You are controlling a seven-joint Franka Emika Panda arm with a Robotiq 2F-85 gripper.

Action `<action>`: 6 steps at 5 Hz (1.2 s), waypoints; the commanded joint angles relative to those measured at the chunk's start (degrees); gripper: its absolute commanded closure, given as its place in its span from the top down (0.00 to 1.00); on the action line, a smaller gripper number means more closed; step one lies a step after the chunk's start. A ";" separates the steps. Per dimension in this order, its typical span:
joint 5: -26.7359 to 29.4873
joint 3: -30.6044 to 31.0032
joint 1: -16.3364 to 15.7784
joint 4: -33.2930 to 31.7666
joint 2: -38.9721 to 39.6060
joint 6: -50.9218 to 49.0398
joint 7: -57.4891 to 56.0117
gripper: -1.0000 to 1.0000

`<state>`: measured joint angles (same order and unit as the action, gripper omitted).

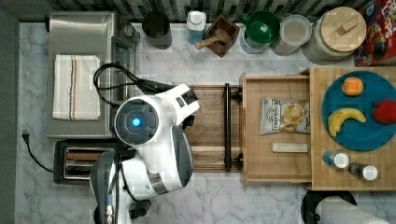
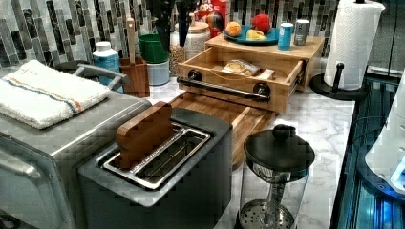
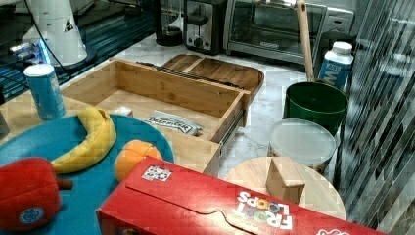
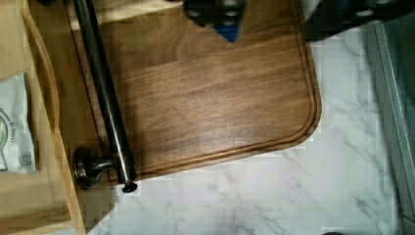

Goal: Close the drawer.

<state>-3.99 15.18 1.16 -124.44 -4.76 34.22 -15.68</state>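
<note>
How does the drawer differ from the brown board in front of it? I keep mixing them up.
The drawer is pale wood; the board is darker brown. The drawer has raised walls and holds a chip bag; the board lies flat on the counter with rounded corners. Both are rectangular wood.

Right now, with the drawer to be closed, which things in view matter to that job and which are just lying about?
Belongs to the job:
drawer, pulled open
its dark bar handle
chip bag lying inside it

Just lying about:
dark cutting board
blue plate with banana
toaster
paper towel roll
</note>
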 commanded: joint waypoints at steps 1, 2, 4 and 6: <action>-6.67 -2.32 3.92 -6.94 2.65 8.78 -3.62 0.00; -7.00 -3.70 4.82 -9.92 4.02 14.15 -7.35 0.00; -3.11 -4.99 3.80 -13.36 5.56 18.36 -8.99 0.00; -0.50 -3.70 3.99 -14.84 6.29 18.20 -11.77 0.00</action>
<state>-7.97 9.57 6.33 -139.21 1.84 51.78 -21.82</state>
